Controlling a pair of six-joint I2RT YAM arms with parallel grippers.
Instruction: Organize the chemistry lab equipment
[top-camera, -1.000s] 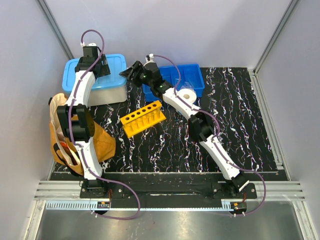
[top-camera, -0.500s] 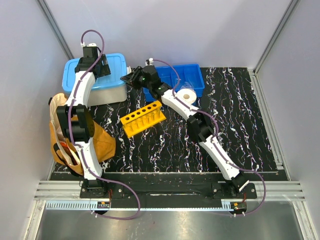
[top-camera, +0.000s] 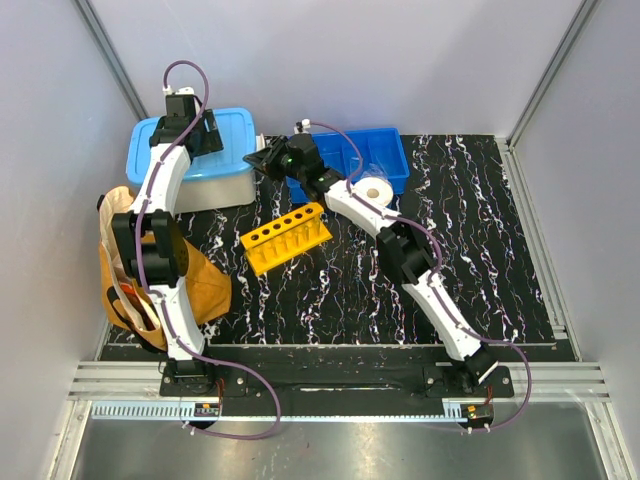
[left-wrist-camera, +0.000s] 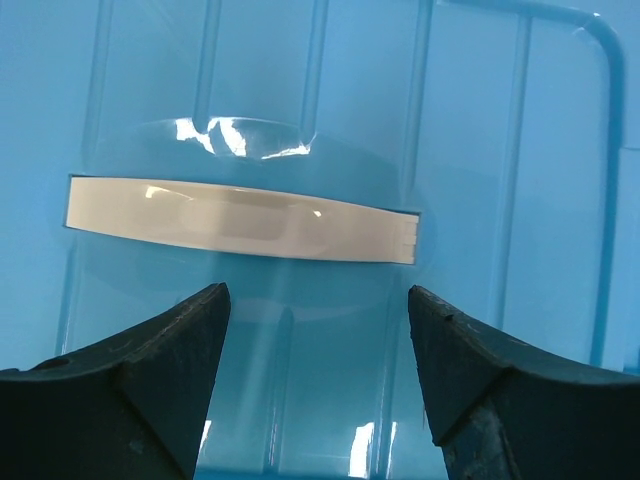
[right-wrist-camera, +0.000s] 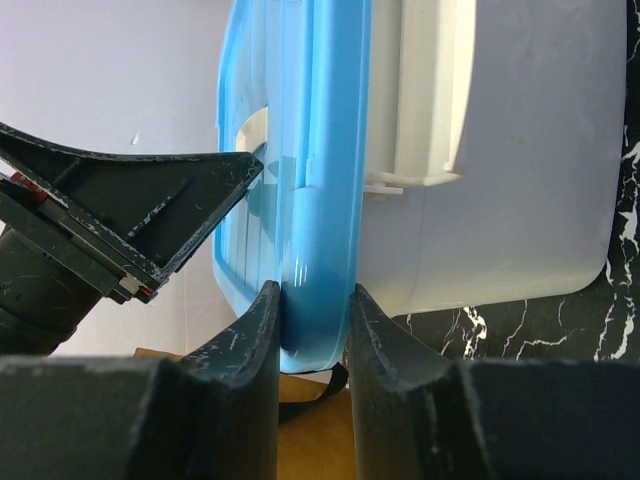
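Right wrist: right end effector (right-wrist-camera: 312, 300) clamped on blue lid (right-wrist-camera: 325, 130) rim of white bin (right-wrist-camera: 530, 180); left end effector (left-wrist-camera: 318, 335) spread wide above lid.

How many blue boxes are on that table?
2. A blue-lidded white box back left, its lid rim pinched by the right gripper; an open blue bin back centre.
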